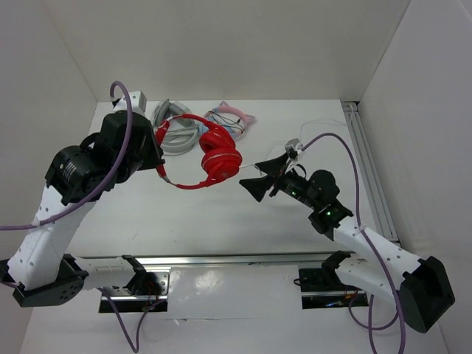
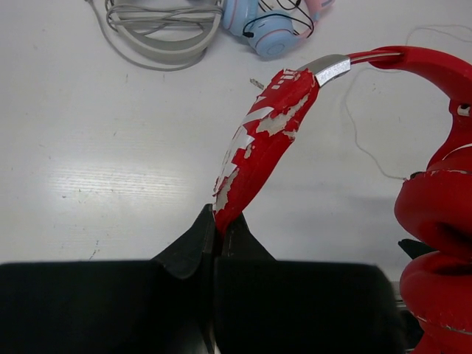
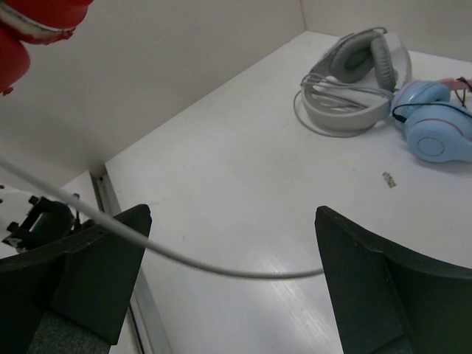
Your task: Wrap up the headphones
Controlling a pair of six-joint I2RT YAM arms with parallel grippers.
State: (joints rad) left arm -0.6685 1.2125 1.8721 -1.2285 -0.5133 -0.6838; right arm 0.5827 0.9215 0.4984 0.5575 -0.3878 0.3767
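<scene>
White tabletop point(image 1: 221, 221), walled in white. Red headphones point(image 1: 218, 155) hang over it, left of centre toward the far edge, with the flaking headband clamped in the left pincer point(image 2: 217, 225). The right pincer point(image 1: 259, 175) gapes wide, and the thin white cable point(image 3: 147, 243) runs loose between its fingers. The band is probably stiff and slick; the cable looks limp and light and is best pinched close to the earcups. A grey headset point(image 1: 171, 125) and a blue-pink headset point(image 1: 234, 118) lie at the far edge.

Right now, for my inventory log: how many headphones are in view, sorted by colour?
red headphones: 1
grey-white headphones: 1
light-blue and pink headphones: 1
Total: 3
</scene>
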